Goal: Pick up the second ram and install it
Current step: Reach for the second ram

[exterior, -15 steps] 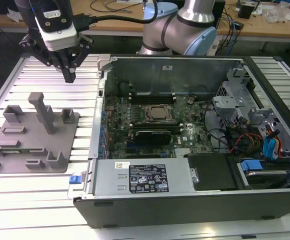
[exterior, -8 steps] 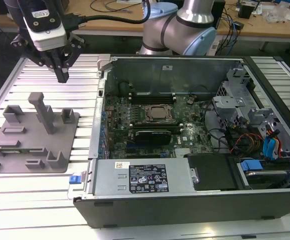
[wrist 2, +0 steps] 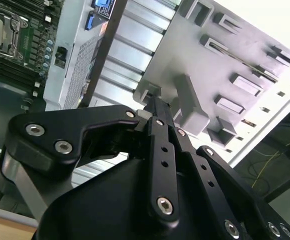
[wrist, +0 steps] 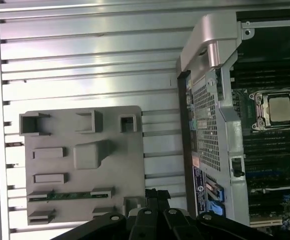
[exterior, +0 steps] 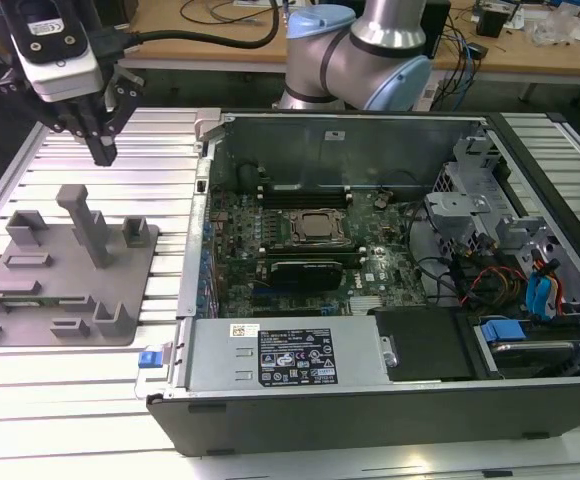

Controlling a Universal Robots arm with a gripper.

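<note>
I'm looking at the second ram (wrist: 67,195) standing on its long edge in the grey tray (wrist: 120,165), its two ends cradled in end blocks (wrist: 40,195). Its long axis is running along the ribs of the table (wrist: 85,55) and at right angles to the side wall of the computer case (wrist: 205,125), so one end is pointing towards the case. In the second wrist view, the thin dark line between blocks (wrist 2: 246,63) is probably the same stick seen edge-on.

From the stick, the gripper (wrist: 155,194) is sitting off towards the case-side end, roughly in line with that long axis. In the exterior view I'm seeing the gripper (exterior: 103,150) hanging well above the tray, clear of it and touching nothing. Its fingers are pressed together and carrying nothing. I'm judging that the stick lies below the gripper and away from the case.

Counting: I'm finding one green stick on the tray, two end blocks holding it, and one more pair of such blocks just beside it standing bare. There is one arm with one gripper, one tray and one open case. Inside the case I'm counting one CPU socket (wrist: 279,109), with black slot rails (wrist: 270,150) banked on two sides of it.
</note>
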